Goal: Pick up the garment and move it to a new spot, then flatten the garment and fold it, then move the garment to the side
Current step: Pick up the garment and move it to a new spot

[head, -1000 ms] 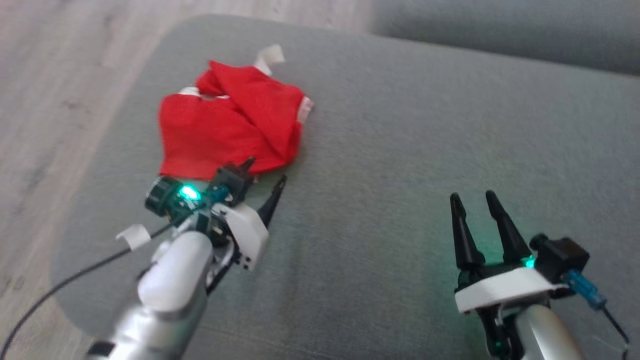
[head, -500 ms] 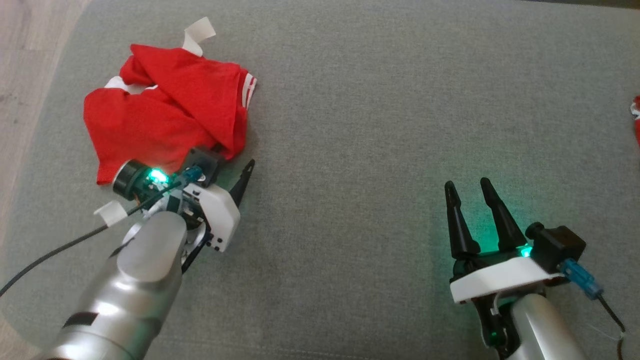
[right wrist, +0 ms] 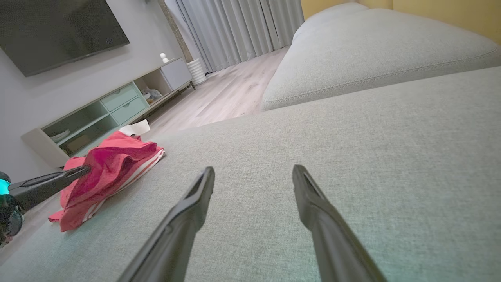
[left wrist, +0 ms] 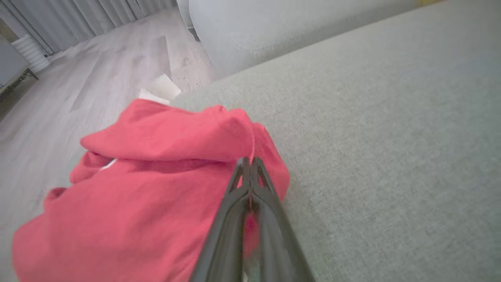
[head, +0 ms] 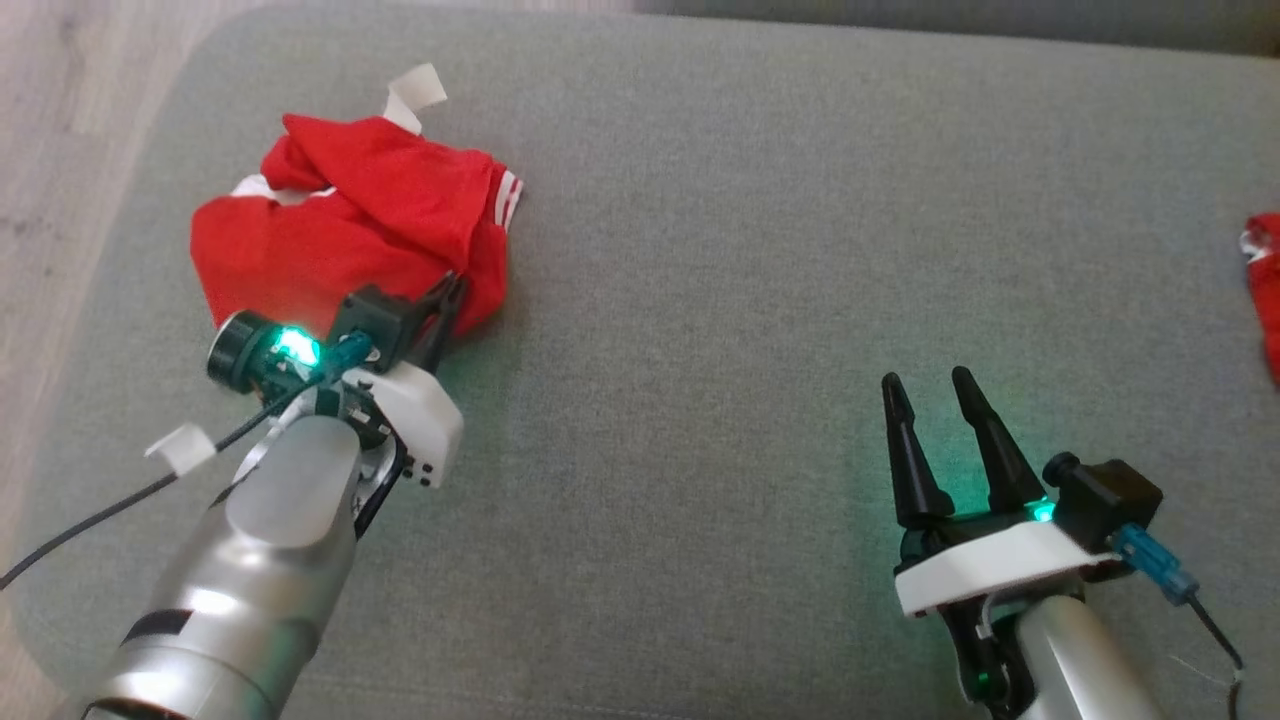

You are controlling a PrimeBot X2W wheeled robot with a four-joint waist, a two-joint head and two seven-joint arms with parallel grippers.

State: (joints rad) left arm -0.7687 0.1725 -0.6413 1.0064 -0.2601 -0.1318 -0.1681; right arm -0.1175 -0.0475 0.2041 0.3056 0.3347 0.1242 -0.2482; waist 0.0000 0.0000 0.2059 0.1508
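Where the head view's right edge cuts it off, another red cloth (head: 1262,290) is too partial to identify | left gripper (left wrist: 249,162) pressed together, pinching the near edge of the crumpled red white-striped garment (head: 350,230) | right gripper (head: 926,378) spread, well apart from it | grey fabric sofa cushion (head: 750,250); pale wood floor (head: 70,120), grey curtains (right wrist: 242,27) beyond.

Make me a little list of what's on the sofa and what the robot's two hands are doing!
Surface: grey sofa cushion
Garment: red garment, crumpled, by the cushion's far left corner
Left gripper: shut, pinching the garment's near edge
Right gripper: open, above bare cushion, holding nothing
Also there: another red cloth at the right edge
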